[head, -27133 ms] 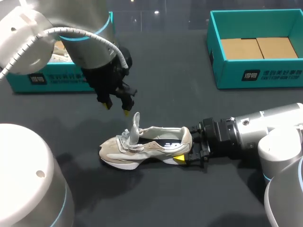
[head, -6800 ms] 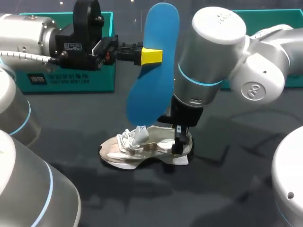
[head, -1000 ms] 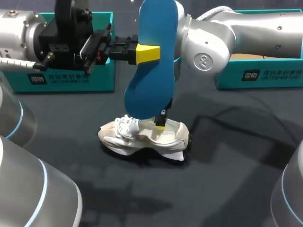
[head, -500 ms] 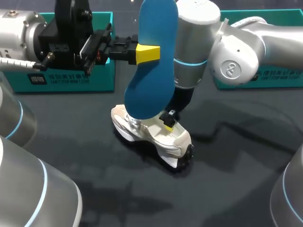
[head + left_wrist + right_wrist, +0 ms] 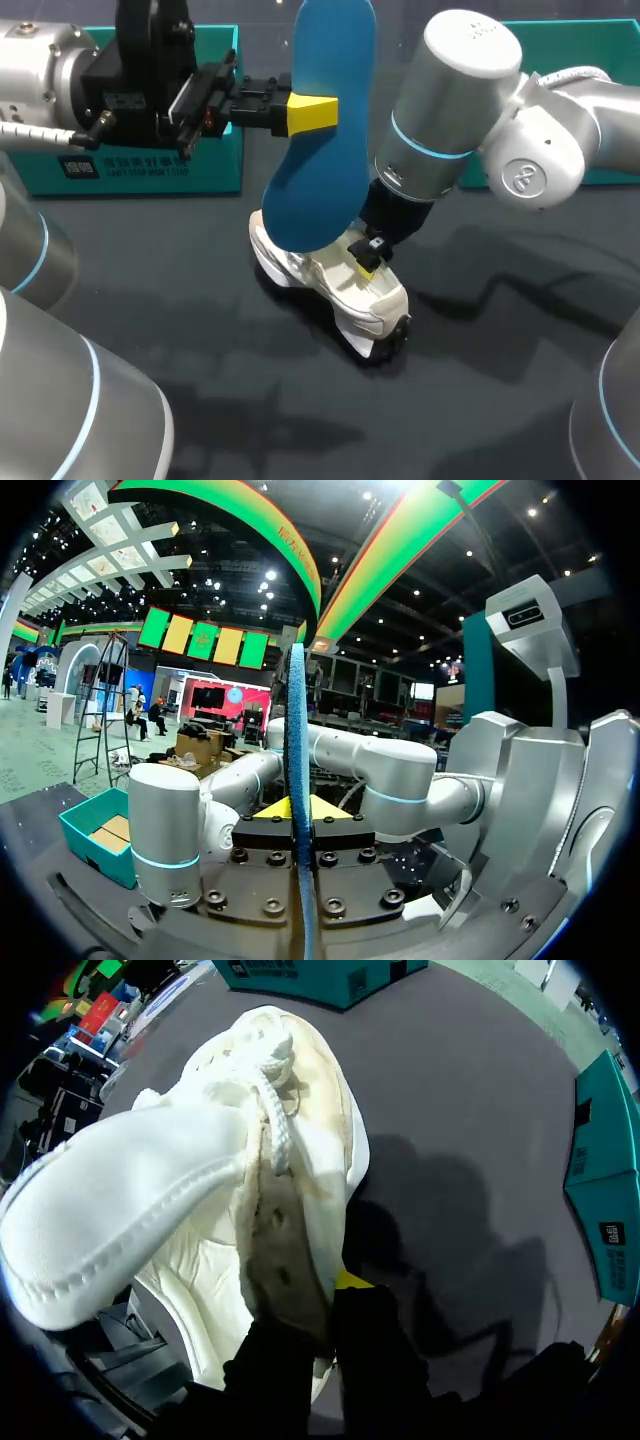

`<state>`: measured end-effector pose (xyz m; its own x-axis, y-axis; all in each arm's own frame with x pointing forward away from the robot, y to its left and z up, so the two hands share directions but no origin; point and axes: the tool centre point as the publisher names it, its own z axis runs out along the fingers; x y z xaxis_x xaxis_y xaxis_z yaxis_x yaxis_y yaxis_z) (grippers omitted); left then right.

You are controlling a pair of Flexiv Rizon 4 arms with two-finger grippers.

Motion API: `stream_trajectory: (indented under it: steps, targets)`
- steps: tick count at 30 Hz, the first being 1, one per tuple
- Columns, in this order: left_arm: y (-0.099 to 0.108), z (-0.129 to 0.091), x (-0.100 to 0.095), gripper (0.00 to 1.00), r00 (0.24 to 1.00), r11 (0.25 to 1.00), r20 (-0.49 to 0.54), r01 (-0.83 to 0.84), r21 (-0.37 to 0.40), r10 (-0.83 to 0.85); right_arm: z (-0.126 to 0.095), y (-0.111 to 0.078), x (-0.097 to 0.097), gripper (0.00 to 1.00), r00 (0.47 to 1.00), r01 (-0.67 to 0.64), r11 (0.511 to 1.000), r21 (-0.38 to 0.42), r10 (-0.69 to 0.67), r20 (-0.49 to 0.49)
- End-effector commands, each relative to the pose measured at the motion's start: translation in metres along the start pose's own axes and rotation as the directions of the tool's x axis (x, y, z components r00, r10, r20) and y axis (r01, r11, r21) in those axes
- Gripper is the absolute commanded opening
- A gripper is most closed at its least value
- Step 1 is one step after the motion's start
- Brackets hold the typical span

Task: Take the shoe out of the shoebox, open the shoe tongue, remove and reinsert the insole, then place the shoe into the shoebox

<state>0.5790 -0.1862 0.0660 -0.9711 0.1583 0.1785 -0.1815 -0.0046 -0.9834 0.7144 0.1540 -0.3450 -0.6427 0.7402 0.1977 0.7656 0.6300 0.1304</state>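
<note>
At the left, the left hand (image 5: 318, 112) is clamped on the blue insole (image 5: 322, 150). It holds the insole upright in the air, and the lower end hangs high above the shoe (image 5: 340, 290). Seen from that wrist, the insole is only a thin blue edge between the yellow tips.

The shoe sits on the counter (image 5: 500, 400) at a slant. Its tongue (image 5: 130, 1210) is folded well back, so the mouth gapes. To the right, the right hand (image 5: 368, 255) pinches the shoe's side wall at the opening, apparently with one finger inside and one outside.

I take this for the reinsertion. To do it well, I'd want the shoe pinned firm and the mouth wide. The insole's toe end should go in low towards the front, and then the heel can be laid flat without buckling.

The counter is dark and matte. A teal shoebox (image 5: 150, 170) stands at the back left, and another (image 5: 590, 40) stands back right, mostly hidden behind the right arm.
</note>
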Motion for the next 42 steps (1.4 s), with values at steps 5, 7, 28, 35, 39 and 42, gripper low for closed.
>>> stream_trajectory:
  steps: [5, 7, 28, 35, 39, 42]
  targets:
    - [0.000, 0.001, -0.001, 0.00, 1.000, 1.000, -0.001, 0.000, -0.002, 0.000, -0.001, -0.011, 0.011, 0.00, 0.910, -0.400, 0.909, -0.112, 0.409, 0.069]
    - [0.000, 0.001, -0.001, 0.00, 1.000, 1.000, -0.001, 0.000, -0.002, 0.000, -0.002, -0.013, 0.011, 0.00, 0.899, -0.426, 0.896, -0.127, 0.435, 0.054]
    - [0.000, 0.001, -0.001, 0.00, 1.000, 1.000, -0.001, 0.000, -0.002, 0.000, 0.017, -0.021, 0.004, 0.00, 0.836, -0.545, 0.828, -0.134, 0.548, -0.015]
    - [0.000, 0.001, -0.001, 0.00, 1.000, 1.000, -0.001, 0.000, -0.002, 0.000, 0.023, -0.020, 0.005, 0.00, 0.849, -0.528, 0.846, -0.077, 0.528, -0.013]
    - [0.000, 0.001, -0.001, 0.00, 1.000, 1.000, -0.001, 0.000, -0.002, 0.000, 0.028, -0.021, 0.004, 0.00, 0.848, -0.530, 0.846, -0.060, 0.529, -0.020]
    - [0.000, 0.001, -0.001, 0.00, 1.000, 1.000, -0.001, 0.000, -0.002, 0.000, 0.033, -0.021, 0.005, 0.00, 0.852, -0.524, 0.850, -0.050, 0.524, -0.023]
